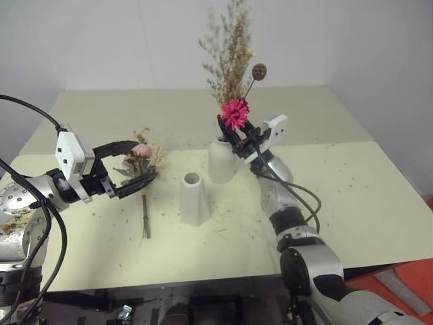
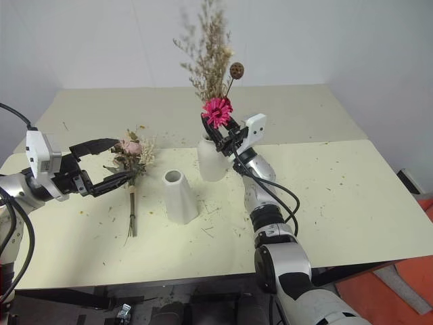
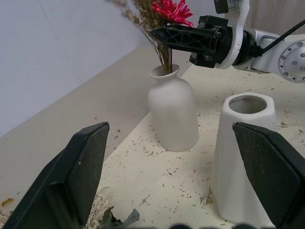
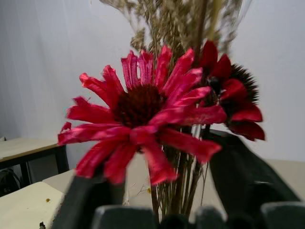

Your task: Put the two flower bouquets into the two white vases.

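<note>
Flanking daisy stems (image 4: 178, 183): parted right end effector (image 1: 238, 140)

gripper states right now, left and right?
Left gripper: open, empty, by the pink rose bouquet.
Right gripper: open around the magenta daisy bouquet's stems above the bottle-shaped vase.

Left arm is held out low at the left side, its claw (image 1: 132, 169) pointed level toward the right, fingers spread wide. Right arm is extended forward at centre, wrist tilted upward, its claw (image 1: 238, 139) parted with nothing clamped.
</note>
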`<state>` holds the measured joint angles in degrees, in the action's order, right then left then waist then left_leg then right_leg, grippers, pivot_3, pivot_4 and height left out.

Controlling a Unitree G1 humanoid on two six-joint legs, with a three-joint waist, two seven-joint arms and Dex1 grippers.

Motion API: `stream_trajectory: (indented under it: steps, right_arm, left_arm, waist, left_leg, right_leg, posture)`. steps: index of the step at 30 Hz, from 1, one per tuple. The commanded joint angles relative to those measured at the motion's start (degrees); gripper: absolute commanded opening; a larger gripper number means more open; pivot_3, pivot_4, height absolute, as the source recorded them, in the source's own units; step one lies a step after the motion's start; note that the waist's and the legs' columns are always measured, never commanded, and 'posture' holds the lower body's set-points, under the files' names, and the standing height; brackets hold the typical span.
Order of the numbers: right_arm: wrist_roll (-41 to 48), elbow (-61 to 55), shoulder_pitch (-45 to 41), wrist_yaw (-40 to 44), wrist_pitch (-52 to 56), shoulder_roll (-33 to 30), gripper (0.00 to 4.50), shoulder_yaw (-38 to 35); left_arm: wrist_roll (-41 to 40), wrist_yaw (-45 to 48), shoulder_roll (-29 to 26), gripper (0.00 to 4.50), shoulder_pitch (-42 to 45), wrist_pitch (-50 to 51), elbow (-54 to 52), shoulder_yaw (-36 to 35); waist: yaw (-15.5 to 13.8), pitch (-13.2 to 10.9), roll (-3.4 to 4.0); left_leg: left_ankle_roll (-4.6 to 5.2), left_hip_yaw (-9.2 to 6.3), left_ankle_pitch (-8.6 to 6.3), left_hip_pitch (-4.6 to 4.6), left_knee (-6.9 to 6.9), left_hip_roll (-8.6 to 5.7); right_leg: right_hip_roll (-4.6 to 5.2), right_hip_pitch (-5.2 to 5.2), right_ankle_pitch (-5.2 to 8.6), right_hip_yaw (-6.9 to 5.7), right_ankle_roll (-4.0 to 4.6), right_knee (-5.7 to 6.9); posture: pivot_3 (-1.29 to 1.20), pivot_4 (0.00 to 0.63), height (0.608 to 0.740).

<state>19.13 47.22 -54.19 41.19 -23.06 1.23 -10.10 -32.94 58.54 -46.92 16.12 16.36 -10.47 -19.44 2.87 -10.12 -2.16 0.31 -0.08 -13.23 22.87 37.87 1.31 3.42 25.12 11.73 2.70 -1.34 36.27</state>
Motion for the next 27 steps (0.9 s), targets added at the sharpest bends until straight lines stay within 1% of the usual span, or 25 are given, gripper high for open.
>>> stream_trajectory:
  steps: [1, 2, 6, 9, 12, 14, 16, 19, 20, 22, 24, 25, 27]
  right_arm:
    - [-0.57, -3.83, 1.33, -0.22, -1.14, -0.67, 4.29, 0.74]
    - [-1.05, -4.83, 2.17, -0.39, -1.17, -1.15, 4.47, 1.12]
    - [-6.48, -9.68, 6.98, 0.01, -1.7, -4.86, 4.47, 5.2]
    - [-6.89, -14.49, 9.82, -1.95, 0.89, -6.52, 4.47, 5.75]
    - [-6.31, -21.5, 13.22, -3.46, 4.59, -9.47, 4.47, 5.04]
    - [-4.2, -27.2, 15.9, -2.29, 9.41, -12.19, 4.47, 4.85]
    - [-3.44, -33.26, 18.87, -2.25, 14.73, -15.5, 4.47, 4.53]
    - [-3.14, -42.53, 23.69, -1.64, 24.76, -23.13, 4.47, 3.83]
    - [-1.68, -45.76, 25.06, -0.92, 30.5, -26.31, 4.47, 3.52]
    - [0.46, -51.21, 27.36, 0.78, 38.52, -31.98, 4.47, 2.83]
    - [4.49, -56.96, 28.74, 4.54, 46.29, -38.79, 4.47, 1.46]
    - [7.22, -59.28, 28.98, 6.88, 48.63, -41.43, 4.47, 0.52]
    - [10.92, -62.15, 28.97, 10.03, 51.15, -44.63, 4.47, -0.44]
  left_arm:
    - [-0.14, -0.3, -0.85, 4.5, -0.74, -1.13, -1.34, -2.24]
    - [0.0, -0.36, -0.88, 4.5, -1.02, -1.28, -1.32, -2.29]
    - [-0.13, -0.51, -0.7, 4.5, -1.54, -1.35, -1.22, -2.48]
    - [-0.73, -0.46, -0.49, 4.5, -2.39, -1.08, -1.93, -2.91]
    - [-0.94, -3.83, 0.75, 4.5, -3.78, -0.21, -3.86, -4.26]
    - [-0.05, -9.07, 1.69, 4.5, -4.26, 2.32, -6.56, -4.39]
    - [-3.13, -16.63, 2.26, 4.5, -4.15, 11.07, -10.37, -5.07]
    - [-2.18, -31.68, 0.97, 4.5, -3.48, 28.64, -20.61, -4.42]
    - [-1.59, -36.03, 0.93, 4.5, -3.07, 33.82, -24.18, -3.95]
    - [-3.46, -41.6, 1.71, 4.5, -1.65, 42.96, -28.5, -4.42]
    - [-6.08, -46.09, 4.69, 4.5, 2.89, 55.81, -27.38, -5.12]
    - [-5.62, -48.36, 6.91, 4.5, 5.4, 61.17, -25.66, -4.92]
    - [-3.73, -51.4, 9.49, 4.5, 8.8, 68.1, -23.67, -4.0]
  waist:
    - [0.0, 0.0, 0.0]
    - [-0.01, 0.0, 0.0]
    - [-0.19, 0.0, 0.0]
    - [-0.24, 0.0, 0.0]
    - [-0.23, 0.0, 0.0]
    - [-0.32, 0.0, -0.01]
    - [-0.44, 0.0, -0.01]
    - [-0.9, 0.0, -0.02]
    - [-0.91, 0.01, -0.03]
    - [-0.87, 0.01, -0.05]
    - [-0.87, 0.01, -0.03]
    - [-0.82, 0.01, -0.03]
    - [-0.44, 0.0, -0.04]
  left_leg:
    - [0.0, 0.0, 0.0, 0.0, 0.0, 0.0]
    - [0.0, 0.0, 0.0, 0.01, 0.0, 0.0]
    - [0.0, 0.0, 0.0, 0.01, 0.0, -0.01]
    - [0.0, 0.0, 0.0, 0.01, 0.0, -0.02]
    - [0.0, 0.01, 0.0, 0.0, 0.0, -0.01]
    - [0.0, 0.0, 0.0, 0.01, 0.0, -0.01]
    - [0.0, -0.01, 0.0, 0.01, 0.0, 0.0]
    - [0.0, -0.08, 0.0, 0.05, 0.01, 0.05]
    - [0.0, -0.09, 0.0, 0.07, 0.02, 0.03]
    - [0.0, -0.07, 0.0, 0.05, 0.02, -0.11]
    - [0.0, -0.08, 0.0, -0.02, 0.02, -0.13]
    - [0.01, -0.08, 0.0, -0.04, 0.02, -0.16]
    - [0.02, -0.11, 0.01, -0.2, 0.03, -0.17]
  right_leg:
    - [0.0, 0.0, 0.0, 0.0, 0.0, 0.0]
    - [0.0, 0.0, 0.0, 0.0, 0.0, 0.0]
    - [0.01, 0.0, 0.0, 0.0, 0.0, 0.01]
    - [0.02, 0.0, 0.0, 0.0, 0.0, -0.01]
    - [0.01, 0.0, 0.0, 0.01, 0.0, 0.01]
    - [0.02, 0.0, 0.0, 0.01, 0.0, 0.0]
    - [0.02, -0.02, 0.0, 0.01, 0.0, -0.02]
    - [0.04, -0.04, 0.01, -0.01, -0.02, -0.03]
    - [0.07, -0.05, 0.01, -0.01, -0.04, -0.04]
    - [0.08, -0.07, 0.0, 0.04, -0.06, -0.04]
    - [0.06, -0.12, 0.0, 0.05, -0.07, -0.02]
    - [0.06, -0.12, 0.0, 0.06, -0.08, 0.01]
    - [-0.01, -0.27, 0.03, 0.05, -0.11, 0.02]
  posture:
    - [0.0, 0.15, 0.74]
    - [0.0, 0.15, 0.74]
    - [0.0, 0.15, 0.74]
    - [0.0, 0.15, 0.74]
    - [0.0, 0.15, 0.74]
    - [0.0, 0.15, 0.74]
    - [0.0, 0.15, 0.74]
    - [0.0, 0.15, 0.74]
    - [0.0, 0.15, 0.74]
    - [0.0, 0.15, 0.74]
    - [0.0, 0.15, 0.74]
    - [0.0, 0.15, 0.74]
    - [0.0, 0.15, 0.74]
